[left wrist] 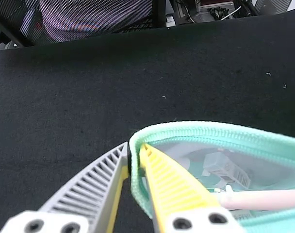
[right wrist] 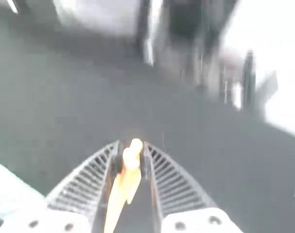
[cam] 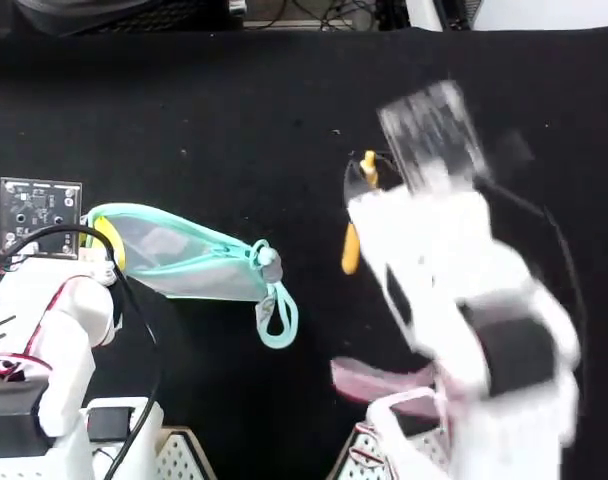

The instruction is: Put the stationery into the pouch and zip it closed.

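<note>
My right claw (right wrist: 131, 148), pinched on a slim yellow stationery piece (right wrist: 123, 187), sits right of centre in the high frame; the pouch (cam: 184, 262) lies to its left, lengthwise left-to-right, its left-end rim nipped by my left claw (left wrist: 134, 148)

No text can be read. Inside the pouch (left wrist: 210, 132), a white tag (left wrist: 228, 167) on a small item carries dark print in bar-like lines, too small to make out. A dark square board (cam: 40, 213) at the left edge of the table (cam: 234, 110) has small white marks and dots on it; none of them is legible as a letter or a number.
</note>
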Motion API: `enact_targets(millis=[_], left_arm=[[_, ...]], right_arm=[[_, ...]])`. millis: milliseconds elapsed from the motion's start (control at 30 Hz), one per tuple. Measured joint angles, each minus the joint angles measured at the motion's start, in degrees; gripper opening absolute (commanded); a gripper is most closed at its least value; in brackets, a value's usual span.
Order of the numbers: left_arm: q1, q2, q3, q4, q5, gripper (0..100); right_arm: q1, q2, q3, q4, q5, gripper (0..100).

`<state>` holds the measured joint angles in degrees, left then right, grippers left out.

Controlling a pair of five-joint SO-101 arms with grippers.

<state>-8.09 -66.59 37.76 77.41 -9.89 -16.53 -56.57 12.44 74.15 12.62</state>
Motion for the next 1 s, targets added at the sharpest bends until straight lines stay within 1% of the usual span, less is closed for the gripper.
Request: enact_targets(millis=[67,200,367,467,600,733,1000], left_arm=[[0.0,0.0,0.0,0.0,0.0,5],[0.0,0.0,0.09,-0.44,0.0,5],[0.0,0.0,1.41,-2.02,0.0,5],[0.0,0.0,1.41,-2.02,0.0,5],[0.0,0.0,1.41,-2.02,0.0,5],[0.0,0.0,1.41,-2.02,0.0,5],[0.0,0.0,1.41,-2.02,0.0,5]], right_arm=[[-2.37,-4.84,-1.93,-1.41,0.0,1.2],[-7.03,-6.07,-9.93,-3.78,-0.35,1.2],[-13.8,-2.37,-20.4,-8.09,-5.36,1.2],[-18.46,1.23,-25.93,-8.79,-7.65,1.2],[-24.44,5.98,-28.75,-8.79,-9.41,1.2],[-26.64,11.6,-28.84,-8.79,-9.49,1.2],[-26.81,16.7,-27.16,-7.56,-9.49,1.2]])
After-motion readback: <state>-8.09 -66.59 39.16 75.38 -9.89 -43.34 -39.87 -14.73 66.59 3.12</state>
